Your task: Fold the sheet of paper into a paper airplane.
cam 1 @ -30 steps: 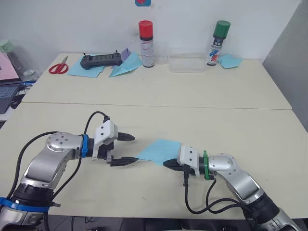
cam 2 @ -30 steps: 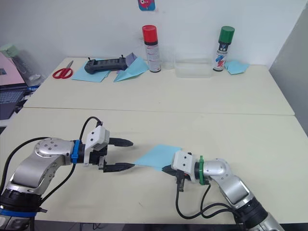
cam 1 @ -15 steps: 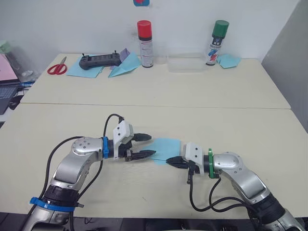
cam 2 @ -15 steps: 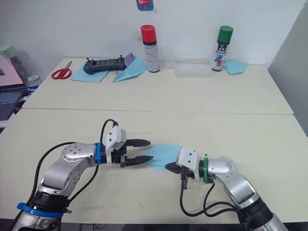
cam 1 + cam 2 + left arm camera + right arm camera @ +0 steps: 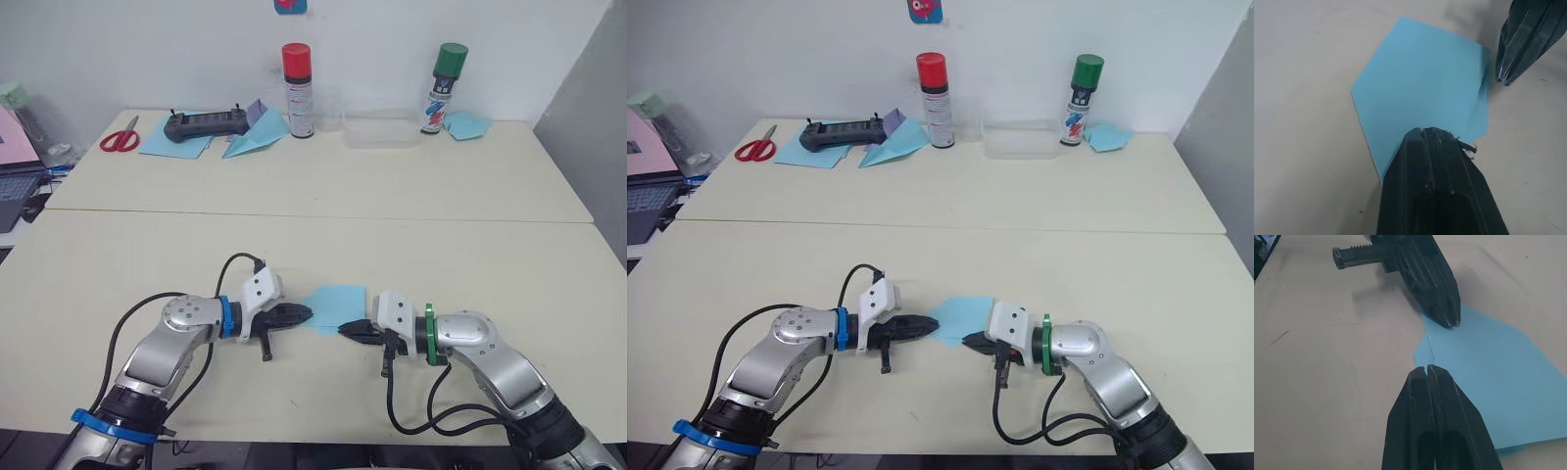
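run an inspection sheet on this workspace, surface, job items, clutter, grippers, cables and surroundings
Surface: two cream tables pushed together.
Job's things: sheet of paper, light blue, partly folded, flat on the near table.
Clutter: scissors, black controller, wider paper dart, red-capped can, green-capped can, clear tray, small paper lump, all on the far table.
Grippers: left gripper shut on the sheet's left edge; right gripper shut on its near right edge.
Cables: black loops at both wrists.
Surroundings: white wall; laptop at left.

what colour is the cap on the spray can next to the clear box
Green cap on the spray can, best in the right eye view.
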### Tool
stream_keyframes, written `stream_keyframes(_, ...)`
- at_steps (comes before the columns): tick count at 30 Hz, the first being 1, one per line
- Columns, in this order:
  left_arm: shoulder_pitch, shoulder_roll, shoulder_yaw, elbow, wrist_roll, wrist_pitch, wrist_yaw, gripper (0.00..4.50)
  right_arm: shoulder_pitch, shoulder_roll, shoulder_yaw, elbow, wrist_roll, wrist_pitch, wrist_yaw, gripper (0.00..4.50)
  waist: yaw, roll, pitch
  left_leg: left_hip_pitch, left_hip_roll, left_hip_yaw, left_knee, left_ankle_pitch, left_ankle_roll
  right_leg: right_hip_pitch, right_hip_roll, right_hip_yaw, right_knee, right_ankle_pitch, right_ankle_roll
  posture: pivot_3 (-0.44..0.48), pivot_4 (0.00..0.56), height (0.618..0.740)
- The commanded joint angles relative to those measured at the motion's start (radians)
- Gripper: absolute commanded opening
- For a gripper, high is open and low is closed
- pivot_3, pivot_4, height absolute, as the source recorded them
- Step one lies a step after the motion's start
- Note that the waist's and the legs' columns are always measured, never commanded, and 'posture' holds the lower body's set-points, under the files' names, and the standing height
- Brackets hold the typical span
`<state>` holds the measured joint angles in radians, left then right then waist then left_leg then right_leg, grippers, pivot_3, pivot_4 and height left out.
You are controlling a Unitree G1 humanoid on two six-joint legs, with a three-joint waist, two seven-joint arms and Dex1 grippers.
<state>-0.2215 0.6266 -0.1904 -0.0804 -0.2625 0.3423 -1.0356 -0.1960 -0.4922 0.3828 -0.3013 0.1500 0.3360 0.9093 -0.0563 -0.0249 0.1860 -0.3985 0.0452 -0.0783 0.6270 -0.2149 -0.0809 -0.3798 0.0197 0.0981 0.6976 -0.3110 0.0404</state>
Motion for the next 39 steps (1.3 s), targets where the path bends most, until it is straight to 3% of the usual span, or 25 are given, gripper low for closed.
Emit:
stream_keyframes(1,0.026,-0.005,-0.047,0.023,0.041,0.013,0.008,0.02,-0.032,0.053,-0.066,-0.076,0.079,0.036,-0.041,0.0,0.0,0.0,0.0,0.0,0.0,0.0,0.0,0.0,0.0,0.0,0.0,0.0,0.0,0.0,0.0,0.0,0.15,0.74)
stream_keyframes(15,0.057,0.015,-0.032,-0.043,0.028,-0.005,0.023,0.02,-0.061,0.015,0.062,0.123,-0.093,-0.004,-0.037,0.0,0.001,0.0,-0.002,0.001,-0.001,0.0,0.0,0.0,0.0,0.002,-0.001,0.0,-0.002,0.0,0.001,0.0,0.15,0.74)
stream_keyframes(24,0.025,0.037,0.157,-0.137,-0.13,0.212,0.088,0.02,-0.037,0.032,0.036,0.184,-0.088,-0.037,-0.047,0.0,0.0,-0.001,-0.002,0.001,0.0,0.0,0.0,0.0,0.0,0.001,-0.001,0.0,-0.001,0.0,0.001,0.0,0.15,0.74)
stream_keyframes(34,0.022,0.007,0.057,-0.136,-0.102,0.177,0.067,0.02,-0.019,0.032,0.004,0.122,-0.053,0.009,-0.055,0.0,0.001,-0.001,-0.002,0.0,-0.001,0.0,0.0,0.0,0.0,0.001,-0.001,0.0,-0.002,0.001,0.001,0.0,0.15,0.74)
stream_keyframes(39,0.036,0.046,-0.04,-0.053,0.005,0.109,0.029,0.02,-0.001,0.045,-0.042,0.02,0.008,0.128,-0.081,0.0,0.001,-0.001,-0.002,0.0,-0.001,0.0,-0.001,0.0,0.0,0.001,-0.001,0.0,-0.003,0.001,0.001,0.0,0.15,0.74)
